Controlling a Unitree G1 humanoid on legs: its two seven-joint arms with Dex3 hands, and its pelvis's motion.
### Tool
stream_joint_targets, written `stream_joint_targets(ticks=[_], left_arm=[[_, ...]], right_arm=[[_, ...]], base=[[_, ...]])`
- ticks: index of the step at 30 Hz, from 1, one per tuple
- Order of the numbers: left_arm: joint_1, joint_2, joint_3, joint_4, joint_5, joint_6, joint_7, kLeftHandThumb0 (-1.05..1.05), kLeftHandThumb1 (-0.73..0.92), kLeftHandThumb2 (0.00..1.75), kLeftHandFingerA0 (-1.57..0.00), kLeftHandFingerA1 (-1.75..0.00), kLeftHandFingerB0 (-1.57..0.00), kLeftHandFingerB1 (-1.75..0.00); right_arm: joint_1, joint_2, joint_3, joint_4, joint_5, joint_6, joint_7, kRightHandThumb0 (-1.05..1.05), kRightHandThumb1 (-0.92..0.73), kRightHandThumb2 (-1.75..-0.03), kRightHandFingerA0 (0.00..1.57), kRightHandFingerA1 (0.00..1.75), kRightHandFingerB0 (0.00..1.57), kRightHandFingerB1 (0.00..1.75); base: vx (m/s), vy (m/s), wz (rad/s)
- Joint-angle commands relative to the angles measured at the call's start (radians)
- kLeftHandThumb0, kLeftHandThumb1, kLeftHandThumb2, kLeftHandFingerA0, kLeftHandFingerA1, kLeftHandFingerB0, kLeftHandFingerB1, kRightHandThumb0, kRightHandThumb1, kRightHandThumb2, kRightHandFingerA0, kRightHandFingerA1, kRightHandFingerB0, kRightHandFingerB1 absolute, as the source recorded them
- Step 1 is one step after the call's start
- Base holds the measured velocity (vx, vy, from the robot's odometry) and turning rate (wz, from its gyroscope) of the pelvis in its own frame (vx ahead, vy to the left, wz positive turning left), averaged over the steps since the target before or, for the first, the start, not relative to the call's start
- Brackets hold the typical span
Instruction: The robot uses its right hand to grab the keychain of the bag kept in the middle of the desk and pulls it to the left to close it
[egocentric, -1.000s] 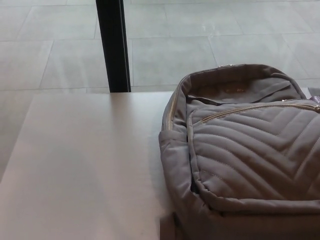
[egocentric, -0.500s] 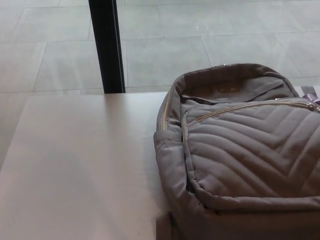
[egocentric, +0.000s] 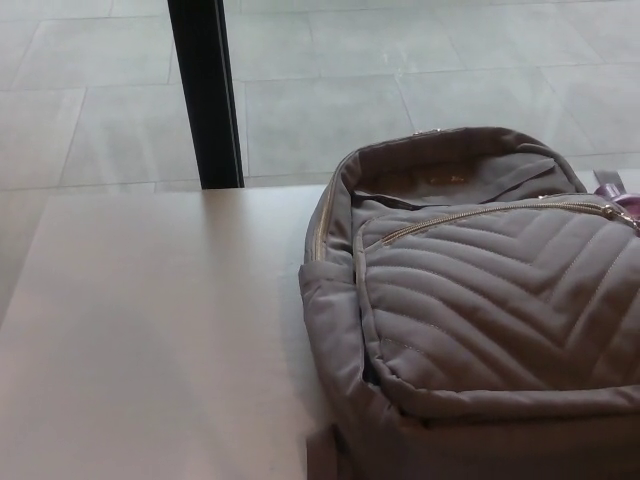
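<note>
Fingers: out of view, cannot tell | bag (egocentric: 480, 300): open-topped, right on desk (egocentric: 150, 330)

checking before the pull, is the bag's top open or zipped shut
Open: the bag gapes at the top, inner lining showing.

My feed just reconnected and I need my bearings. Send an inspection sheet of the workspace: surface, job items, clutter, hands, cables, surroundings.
Surface: white desk, backpack on its right part.
Job's things: grey quilted backpack lying flat, top compartment gaping open; purple tag at its right edge, possibly the keychain.
Clutter: nothing seen.
Hands: neither in view.
Cables: nothing seen.
Surroundings: black post behind the desk; tiled floor beyond.
</note>
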Motion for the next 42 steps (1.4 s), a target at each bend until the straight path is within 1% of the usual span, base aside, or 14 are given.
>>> stream_joint_targets(ticks=[1, 2, 3, 4, 5, 17, 18, 19, 21, 30, 31, 32, 38, 42], left_arm=[[0.002, 0.018, 0.003, 0.011, 0.004, -0.004, -0.007, -1.05, 0.34, 1.04, -0.59, -1.06, -0.49, -0.94], [0.009, 0.018, 0.003, 0.008, 0.002, -0.015, -0.018, -1.05, 0.54, 0.69, -0.56, -1.16, -0.46, -1.03], [0.009, 0.017, 0.001, 0.007, 0.004, -0.012, -0.007, -1.04, 0.54, 0.7, -0.58, -1.15, -0.47, -1.02], [0.01, 0.016, 0.001, 0.007, 0.004, -0.012, -0.007, -1.04, 0.54, 0.7, -0.58, -1.15, -0.47, -1.02], [0.013, 0.017, -0.008, 0.0, 0.013, -0.015, 0.001, -1.05, 0.55, 0.72, -0.59, -1.17, -0.46, -1.04], [0.015, 0.009, -0.002, 0.004, -0.001, -0.009, 0.006, -1.04, 0.55, 0.74, -0.57, -1.13, -0.44, -1.02], [0.014, 0.006, -0.001, 0.011, 0.001, -0.007, 0.01, -1.05, 0.39, 1.07, -0.63, -1.05, -0.46, -0.91], [0.013, 0.006, 0.002, 0.011, -0.001, -0.004, 0.007, -1.05, 0.39, 1.07, -0.63, -1.05, -0.46, -0.91], [0.018, 0.008, 0.002, 0.01, 0.003, -0.015, -0.001, -1.05, 0.58, 0.71, -0.61, -1.17, -0.42, -1.05], [0.019, 0.012, -0.007, 0.004, 0.004, -0.019, -0.006, -1.05, 0.63, 0.74, -0.58, -1.18, -0.31, -1.14], [0.02, 0.011, -0.008, 0.0, 0.005, -0.019, -0.005, -1.05, 0.47, 1.15, -0.67, -1.09, -0.43, -0.96], [0.021, 0.01, -0.007, -0.004, 0.002, -0.016, -0.008, -1.05, 0.67, 0.74, -0.57, -1.17, -0.32, -1.11], [0.02, 0.003, -0.009, 0.007, 0.008, -0.012, 0.006, -1.05, 0.67, 0.73, -0.59, -1.14, -0.31, -1.09], [0.03, 0.004, 0.003, -0.006, -0.009, -0.02, -0.015, -1.05, 0.67, 0.72, -0.62, -1.2, -0.37, -1.08]], right_arm=[[0.026, 0.024, 0.02, -0.024, -0.014, 0.018, 0.034, -0.35, -0.63, -0.59, 0.62, 0.71, 0.2, 0.28], [0.026, 0.022, 0.021, -0.027, -0.016, 0.022, 0.037, -0.29, -0.47, -0.93, 0.68, 0.82, 0.05, 0.45], [0.027, 0.022, 0.022, -0.026, -0.023, 0.014, 0.026, -0.37, -0.66, -0.61, 0.72, 0.91, 0.19, 0.28], [0.028, 0.021, 0.022, -0.027, -0.023, 0.014, 0.026, -0.37, -0.66, -0.61, 0.72, 0.91, 0.19, 0.28], [0.027, 0.022, 0.023, -0.019, -0.032, -0.001, 0.005, -0.35, -0.68, -0.61, 0.67, 1.4, 0.21, 0.29], [0.036, 0.026, -0.001, -0.064, -0.055, -0.088, -0.113, -0.15, -0.77, -0.65, 0.77, 1.47, 0.84, 0.54], [0.032, 0.028, 0.0, -0.055, -0.055, -0.104, -0.122, -0.13, -0.75, -0.67, 0.81, 1.38, 0.89, 0.64], [0.03, 0.03, -0.001, -0.045, -0.053, -0.124, -0.131, -0.13, -0.75, -0.67, 0.81, 1.38, 0.89, 0.64], [0.024, 0.036, 0.001, -0.022, -0.054, -0.147, -0.147, -0.12, -0.76, -0.69, 0.78, 1.41, 0.86, 0.77], [-0.023, 0.065, -0.004, 0.018, -0.071, -0.191, -0.232, -0.14, -0.7, -0.83, 0.91, 1.4, 0.88, 0.94], [-0.037, 0.07, -0.005, 0.023, -0.072, -0.187, -0.236, -0.15, -0.68, -0.89, 0.92, 1.41, 0.87, 0.95], [-0.048, 0.074, -0.006, 0.025, -0.071, -0.179, -0.233, -0.16, -0.69, -0.9, 0.89, 1.43, 0.85, 1.01], [-0.077, 0.076, -0.007, 0.027, -0.074, -0.189, -0.226, -0.15, -0.7, -0.91, 0.85, 1.49, 0.84, 1.08], [-0.1, 0.064, -0.006, 0.027, -0.09, -0.2, -0.23, -0.19, -0.72, -0.85, 0.86, 1.59, 0.76, 1.33]], base=[[0.0, 0.0, 0.0], [0.0, 0.0, 0.0], [0.0, 0.0, 0.0], [0.0, 0.0, 0.0], [0.0, 0.0, 0.0], [0.0, 0.0, 0.0], [0.0, 0.0, 0.0], [0.0, 0.0, 0.0], [0.0, 0.0, 0.0], [0.0, 0.0, 0.0], [0.0, 0.0, 0.0], [0.0, 0.0, 0.0], [0.0, 0.0, 0.0], [0.0, 0.0, 0.0]])
